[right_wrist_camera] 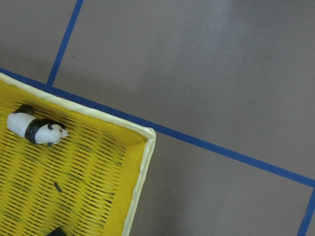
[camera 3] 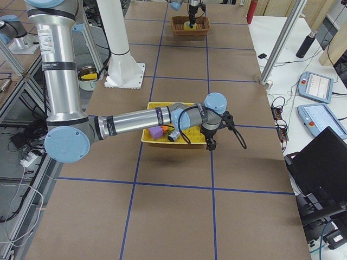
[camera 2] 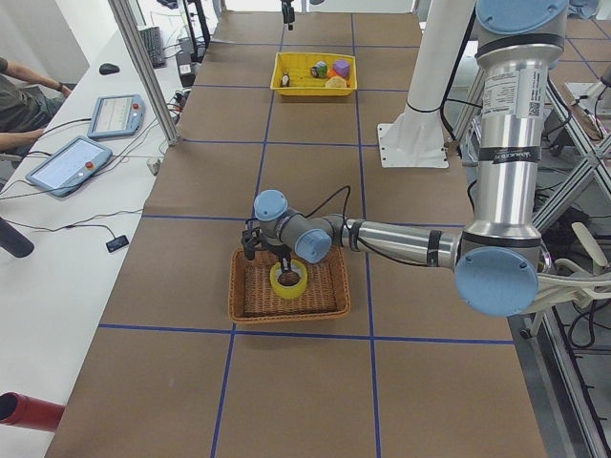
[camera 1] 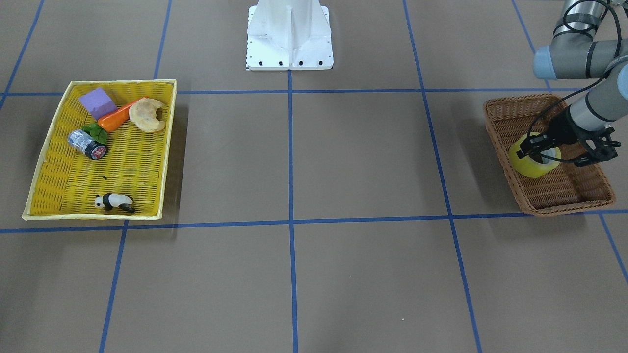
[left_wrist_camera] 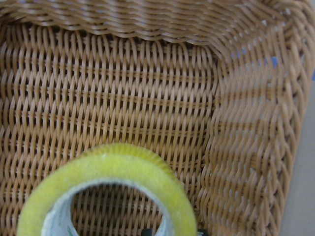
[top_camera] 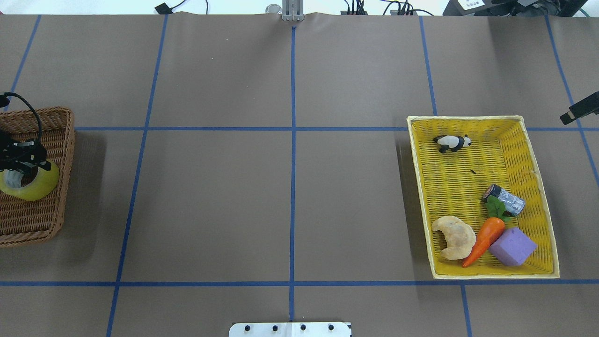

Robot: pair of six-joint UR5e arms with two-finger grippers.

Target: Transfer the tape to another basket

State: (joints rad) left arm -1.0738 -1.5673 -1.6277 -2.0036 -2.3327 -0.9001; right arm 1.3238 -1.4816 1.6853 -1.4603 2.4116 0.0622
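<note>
The tape [camera 1: 527, 164], a yellow translucent roll, sits tilted inside the brown wicker basket [camera 1: 564, 186] at the table's end on my left. My left gripper [camera 1: 534, 151] reaches down into the basket and is opening around the roll's wall, one finger inside the core. The overhead view shows the same gripper [top_camera: 27, 164], tape [top_camera: 40, 187] and basket [top_camera: 28, 215]. The left wrist view shows the roll [left_wrist_camera: 113, 167] close up against the basket's floor [left_wrist_camera: 123, 88]. My right gripper [camera 3: 210, 142] hangs beside the yellow tray; it is open.
The shallow yellow woven tray [camera 1: 122, 82] at the other end holds a silver cylinder [camera 1: 87, 143], a panda figure [camera 1: 115, 202], a carrot [camera 1: 115, 119], a purple block [camera 1: 98, 102] and a bread piece [camera 1: 147, 114]. The white robot base [camera 1: 289, 39] stands between them.
</note>
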